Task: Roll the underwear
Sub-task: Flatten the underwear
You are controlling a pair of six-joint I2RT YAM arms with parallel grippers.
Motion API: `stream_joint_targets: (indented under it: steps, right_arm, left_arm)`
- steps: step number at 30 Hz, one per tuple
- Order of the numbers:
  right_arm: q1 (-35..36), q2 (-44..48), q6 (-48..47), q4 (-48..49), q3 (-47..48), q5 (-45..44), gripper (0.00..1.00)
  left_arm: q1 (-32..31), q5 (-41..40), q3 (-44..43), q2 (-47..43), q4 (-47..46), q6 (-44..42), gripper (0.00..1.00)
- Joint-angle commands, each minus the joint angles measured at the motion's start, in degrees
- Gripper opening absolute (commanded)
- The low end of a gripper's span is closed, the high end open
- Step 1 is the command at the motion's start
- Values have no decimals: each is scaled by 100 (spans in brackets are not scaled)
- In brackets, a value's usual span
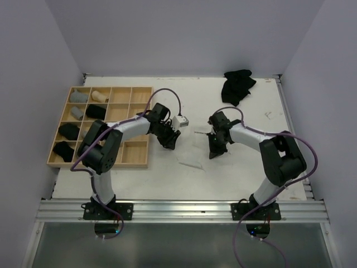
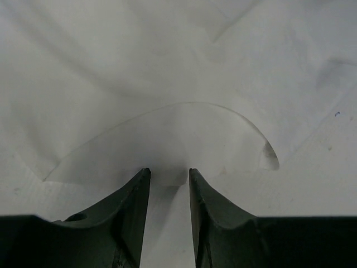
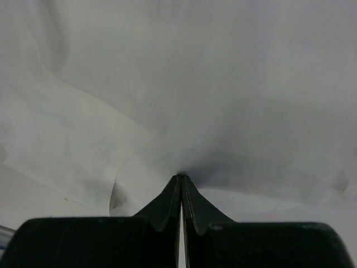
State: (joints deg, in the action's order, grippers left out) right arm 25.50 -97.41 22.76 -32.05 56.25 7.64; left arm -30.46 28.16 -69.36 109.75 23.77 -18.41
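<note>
this white underwear (image 1: pixel 191 156) looks barely started to me: it lies mostly flat on the surface (image 1: pixel 245 173) between the two arms, with just one flap turned over and no roll yet. the right tool (image 3: pixel 181 177) is pinched fully closed on the cloth, and you can see the fabric puckering toward its tips. the left tool (image 2: pixel 169 174) is only partway open. a fold of the same cloth sits right between its tips, but i can't tell if it's squeezing it or just straddling it. further out, the wooden tray (image 1: pixel 135 152) on the left already has about six finished rolls (image 1: pixel 80 96) in its compartments, grey, beige and black. a black heap (image 1: pixel 239 85) waits at the far edge, so i'd guess a good bit is left.
</note>
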Motion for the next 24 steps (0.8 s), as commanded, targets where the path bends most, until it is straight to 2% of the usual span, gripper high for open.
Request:
stream_joint_targets:
  steps: [1, 6, 10, 15, 24]
  right_arm:
    - [219, 466, -185, -512, -176, 291, 6]
    - [237, 1390, 87, -758, 288, 239, 12]
    - [141, 1663, 211, -750, 764, -630, 16]
    - [-343, 1023, 88, -689, 1002, -956, 14]
    - [-493, 108, -26, -284, 1169, -1115, 10]
  left_arm:
    - [-22, 23, 493, -366, 602, 5, 38]
    - [13, -30, 380, -815, 472, -57, 48]
    - [119, 172, -85, -728, 330, 31, 53]
    - [137, 207, -499, -288, 181, 206, 53]
    - [137, 234, -297, 19, -4, 312, 52]
